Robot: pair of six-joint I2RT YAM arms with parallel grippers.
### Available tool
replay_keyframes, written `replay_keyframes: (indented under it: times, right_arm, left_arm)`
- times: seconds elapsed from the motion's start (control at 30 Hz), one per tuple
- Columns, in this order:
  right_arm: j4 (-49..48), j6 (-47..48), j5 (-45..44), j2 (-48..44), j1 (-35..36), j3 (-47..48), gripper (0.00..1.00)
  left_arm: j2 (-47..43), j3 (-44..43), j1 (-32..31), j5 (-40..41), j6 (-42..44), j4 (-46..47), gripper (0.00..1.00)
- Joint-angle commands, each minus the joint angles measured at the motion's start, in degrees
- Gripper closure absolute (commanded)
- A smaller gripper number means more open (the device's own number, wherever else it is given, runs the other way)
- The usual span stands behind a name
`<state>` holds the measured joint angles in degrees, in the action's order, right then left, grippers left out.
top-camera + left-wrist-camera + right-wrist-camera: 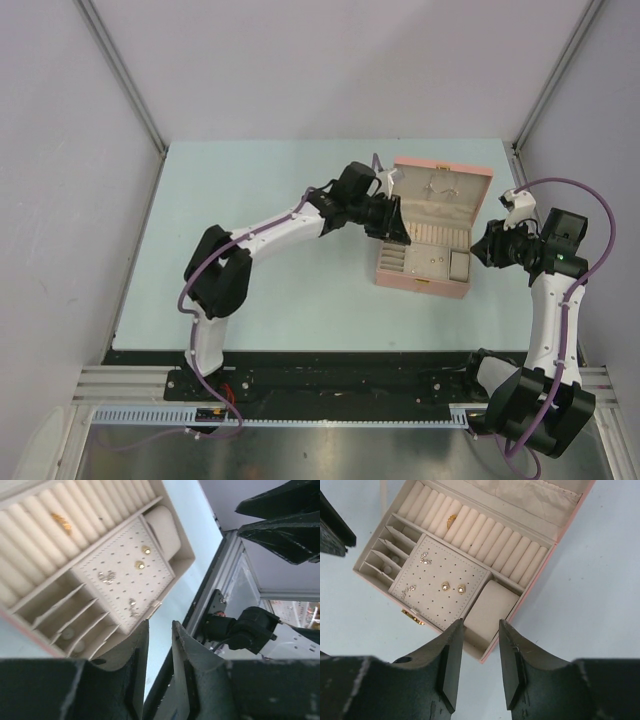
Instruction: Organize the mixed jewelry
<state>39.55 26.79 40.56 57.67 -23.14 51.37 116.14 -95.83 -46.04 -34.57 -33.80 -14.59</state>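
Observation:
The pink jewelry box (428, 240) lies open on the table. Inside, a gold ring (451, 521) sits in the ring rolls. Two gold studs (453, 587) and two crystal pieces (425, 557) are pinned on the perforated pad. Two pale beads (385, 568) lie in the narrow slots. A cream rectangular pad (491, 611) fills the corner compartment. My left gripper (400, 224) hovers over the box's left end, open and empty, with the perforated pad (125, 575) just beyond it (160, 625). My right gripper (481, 247) is open and empty at the box's right end, above the cream pad (481, 622).
The box lid (442, 185) lies open toward the back, with a cream pocket inside. A gold clasp (413, 616) is on the box's front wall. The pale blue table (260, 200) ends at grey walls. The black rail (190, 625) of the near edge runs below the box.

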Motion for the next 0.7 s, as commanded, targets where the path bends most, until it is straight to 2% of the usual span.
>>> replay_keyframes:
  times: [0.0, 0.37, 0.53, 0.6, 0.67]
  right_arm:
    - [-1.2, -0.6, -0.2, -0.8, -0.3, 0.0, 0.59]
    - [-6.3, -4.5, -3.8, -2.0, -0.3, 0.0, 0.55]
    - [-9.4, -7.3, -7.1, -3.4, -0.3, 0.0, 0.50]
    - [-10.7, -8.1, -7.9, -3.5, -0.3, 0.1, 0.46]
    - [-11.4, -8.5, -8.4, -3.4, -0.3, 0.1, 0.44]
  left_arm:
    - [-6.2, 2.6, 2.4, 4.1, 6.5, -0.2, 0.70]
    - [-11.2, 6.7, 6.3, 9.7, 15.8, 1.6, 0.64]
    - [-12.1, 6.8, 8.2, 11.2, 20.2, 2.2, 0.51]
    - [-12.2, 6.2, 8.8, 11.5, 21.9, 2.5, 0.42]
    - [-11.9, 5.1, 9.2, 11.2, 23.4, 3.2, 0.41]
